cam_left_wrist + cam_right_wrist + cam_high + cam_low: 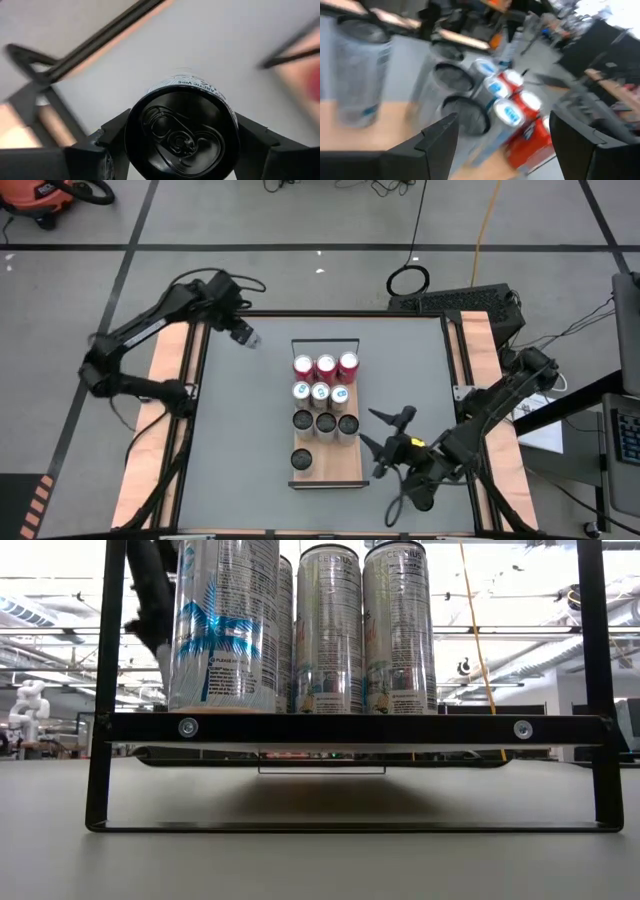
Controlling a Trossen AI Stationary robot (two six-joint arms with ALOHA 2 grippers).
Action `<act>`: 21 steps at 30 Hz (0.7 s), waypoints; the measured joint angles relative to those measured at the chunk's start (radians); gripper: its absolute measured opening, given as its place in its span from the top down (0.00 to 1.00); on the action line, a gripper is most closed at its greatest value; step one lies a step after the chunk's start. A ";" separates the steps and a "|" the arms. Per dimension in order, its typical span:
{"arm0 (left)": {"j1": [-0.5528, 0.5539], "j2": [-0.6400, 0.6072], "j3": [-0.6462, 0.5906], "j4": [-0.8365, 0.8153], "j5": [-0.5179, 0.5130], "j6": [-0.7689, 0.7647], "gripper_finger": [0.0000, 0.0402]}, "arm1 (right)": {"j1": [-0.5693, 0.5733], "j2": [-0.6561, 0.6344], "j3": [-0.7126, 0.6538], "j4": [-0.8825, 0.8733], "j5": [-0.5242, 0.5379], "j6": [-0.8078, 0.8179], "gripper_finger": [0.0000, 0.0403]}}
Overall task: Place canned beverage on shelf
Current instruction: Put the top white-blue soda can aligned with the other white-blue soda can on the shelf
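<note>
Filling the left wrist view, a black-topped can (182,132) sits between the left gripper's (182,150) fingers (112,137), which press its sides. From above, that gripper (243,334) hangs over the grey table (240,430), well apart from the shelf (325,465) and off its railed far end.

On the shelf stand ten cans: one dark-topped can (301,459) alone at the near end, then a row of three dark tops (324,423), three white-and-blue tops (321,392), and three red cans (326,366) by the wire rail (325,343).

Beside the shelf's near right side, the right gripper (385,430) is spread and empty.

The low view shows the tall silver cans (330,630) side-on behind the shelf's black frame (350,728).
</note>
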 joint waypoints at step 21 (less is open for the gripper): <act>-0.531 -0.717 -0.099 0.289 0.078 -0.569 0.39 | -0.174 0.333 0.000 1.590 -0.368 -1.458 0.27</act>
